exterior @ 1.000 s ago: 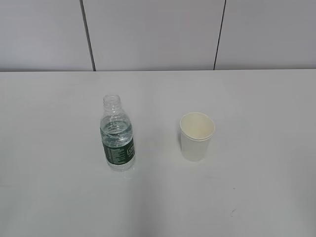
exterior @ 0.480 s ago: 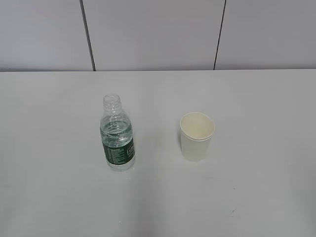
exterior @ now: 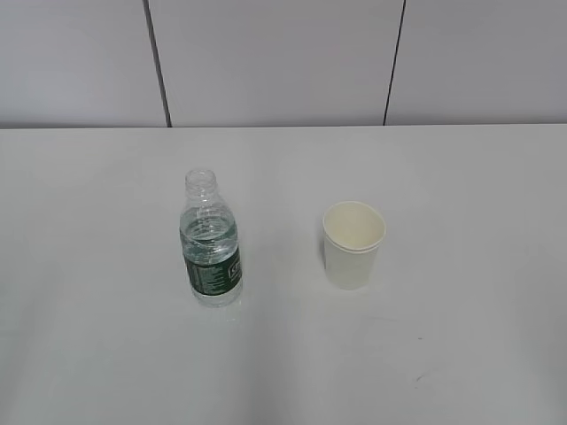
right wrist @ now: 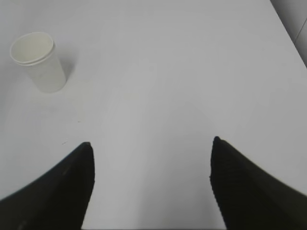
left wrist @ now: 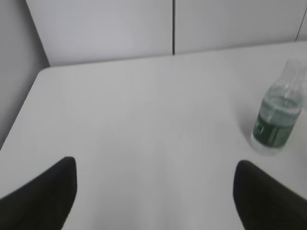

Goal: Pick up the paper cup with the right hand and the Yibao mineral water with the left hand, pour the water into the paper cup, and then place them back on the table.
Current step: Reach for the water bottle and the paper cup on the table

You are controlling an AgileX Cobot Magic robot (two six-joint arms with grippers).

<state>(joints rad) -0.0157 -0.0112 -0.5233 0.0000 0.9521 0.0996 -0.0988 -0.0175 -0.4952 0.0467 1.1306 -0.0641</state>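
The Yibao mineral water [exterior: 212,248], a clear uncapped bottle with a dark green label, stands upright on the white table [exterior: 461,177], left of centre. The white paper cup [exterior: 353,243] stands upright to its right, apart from it. Neither arm shows in the exterior view. In the left wrist view my left gripper [left wrist: 156,165] is open and empty above bare table, with the bottle [left wrist: 278,120] far off to its right. In the right wrist view my right gripper [right wrist: 151,143] is open and empty, with the cup [right wrist: 39,62] far off to its upper left.
A grey panelled wall [exterior: 283,62] runs behind the table's far edge. The left wrist view shows the table's left edge and far left corner [left wrist: 41,72]. The right wrist view shows the table's right edge [right wrist: 288,33].
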